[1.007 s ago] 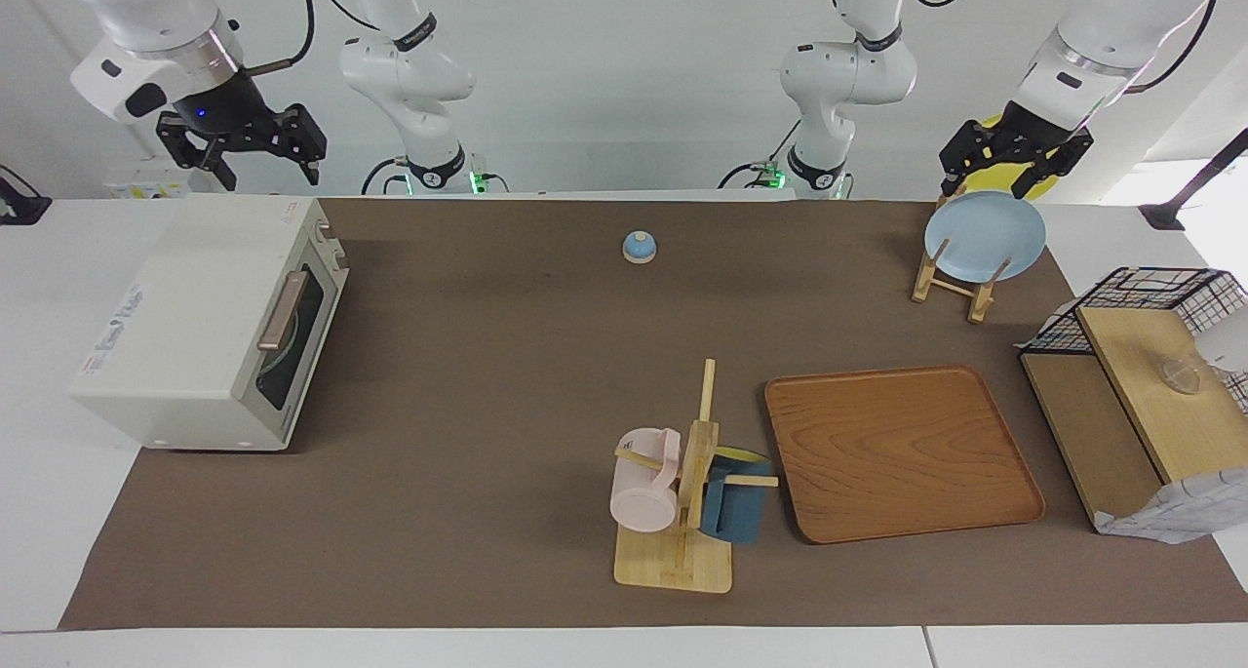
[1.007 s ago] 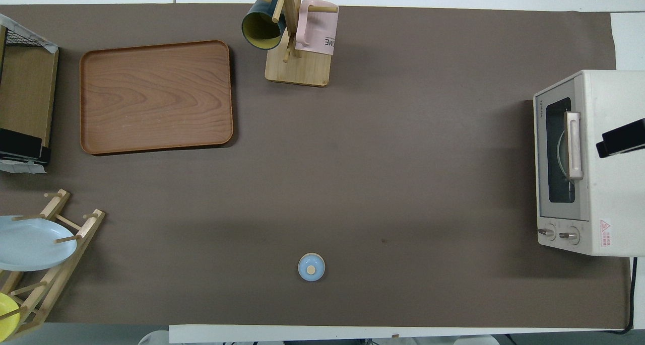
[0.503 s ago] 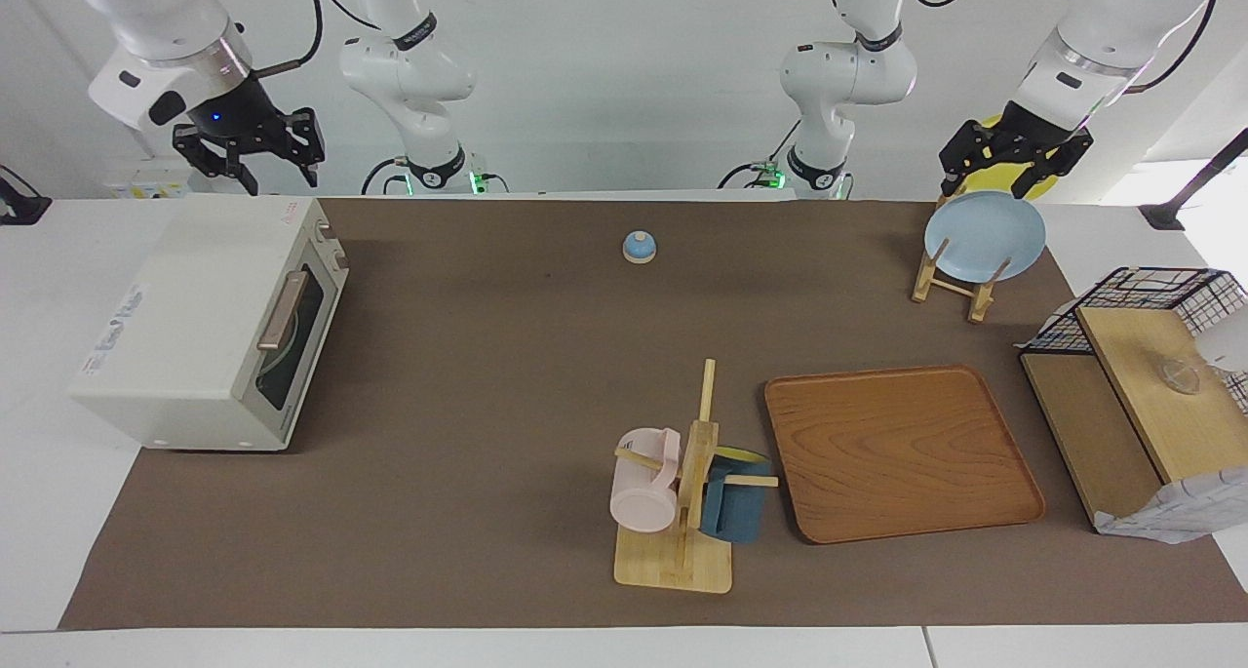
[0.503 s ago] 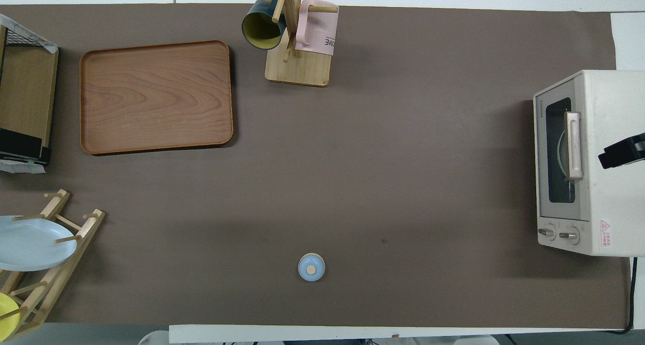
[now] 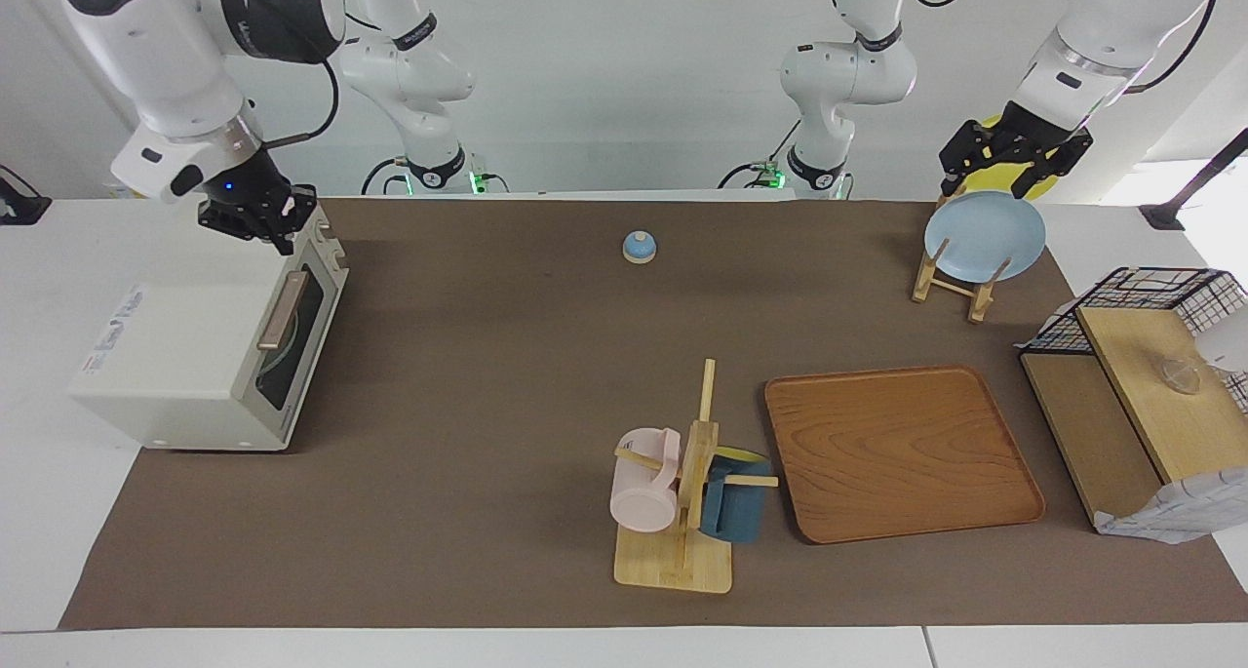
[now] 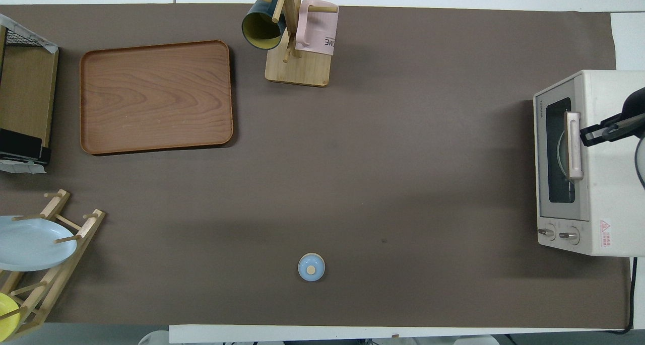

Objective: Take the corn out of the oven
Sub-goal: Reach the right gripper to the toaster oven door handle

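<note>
The cream-white oven [image 5: 195,317] stands at the right arm's end of the table, its door shut and its tan handle [image 5: 283,309] across the dark window. The corn is hidden; only a round rim shows through the glass. My right gripper [image 5: 255,227] is open and points down, just above the oven's top at the end nearer the robots. In the overhead view the right gripper [image 6: 599,132] lies over the oven [image 6: 599,194] top, beside the handle [image 6: 573,146]. My left gripper [image 5: 1014,173] waits, open and empty, above the plate rack.
A blue bell [image 5: 639,247] sits near the robots at mid-table. A mug tree [image 5: 682,492] with a pink and a blue mug and a wooden tray [image 5: 902,453] lie farther out. A rack holds a blue plate [image 5: 983,234]. A wire basket with wooden boards [image 5: 1141,395] stands at the left arm's end.
My right gripper has come down from high above the table and moved out over the oven's top, turning as it went. The left arm has not moved.
</note>
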You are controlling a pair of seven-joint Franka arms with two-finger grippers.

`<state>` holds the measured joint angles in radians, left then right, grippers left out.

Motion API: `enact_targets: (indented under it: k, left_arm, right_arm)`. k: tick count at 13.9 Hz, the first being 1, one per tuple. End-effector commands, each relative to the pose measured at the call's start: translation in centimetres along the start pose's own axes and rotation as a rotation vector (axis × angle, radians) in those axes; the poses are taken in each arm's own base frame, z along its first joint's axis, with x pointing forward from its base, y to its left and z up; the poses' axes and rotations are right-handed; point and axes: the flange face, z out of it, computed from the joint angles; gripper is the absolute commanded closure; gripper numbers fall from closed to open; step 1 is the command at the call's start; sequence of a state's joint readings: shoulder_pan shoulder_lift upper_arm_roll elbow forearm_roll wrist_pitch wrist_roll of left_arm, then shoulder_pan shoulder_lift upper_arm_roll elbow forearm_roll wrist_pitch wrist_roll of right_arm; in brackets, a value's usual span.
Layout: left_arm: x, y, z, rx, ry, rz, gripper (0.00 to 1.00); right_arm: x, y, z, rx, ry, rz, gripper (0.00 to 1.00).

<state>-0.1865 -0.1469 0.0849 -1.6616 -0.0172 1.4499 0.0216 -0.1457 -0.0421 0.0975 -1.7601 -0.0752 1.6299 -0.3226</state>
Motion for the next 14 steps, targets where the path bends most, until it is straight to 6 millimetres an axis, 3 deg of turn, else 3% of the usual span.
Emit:
enact_targets:
  k: [1,4,14]
  left_arm:
    - [-0.5,-0.2,-0.2,0.006,-0.009,0.013,0.00]
    - [-0.5,-0.1,-0.2,0.006,-0.010,0.014,0.00]
    - [-0.5,-0.2,-0.2,0.006,-0.010,0.013,0.00]
  right_arm:
    - [0.0,0.0,2.9,-0.039,-0.020,-0.034,1.00]
    - [0.1,0.1,5.7,-0.062,-0.049,-0.048,1.00]
    - [-0.4,2.0,10.2,-0.160,-0.070,-0.127,1.00]
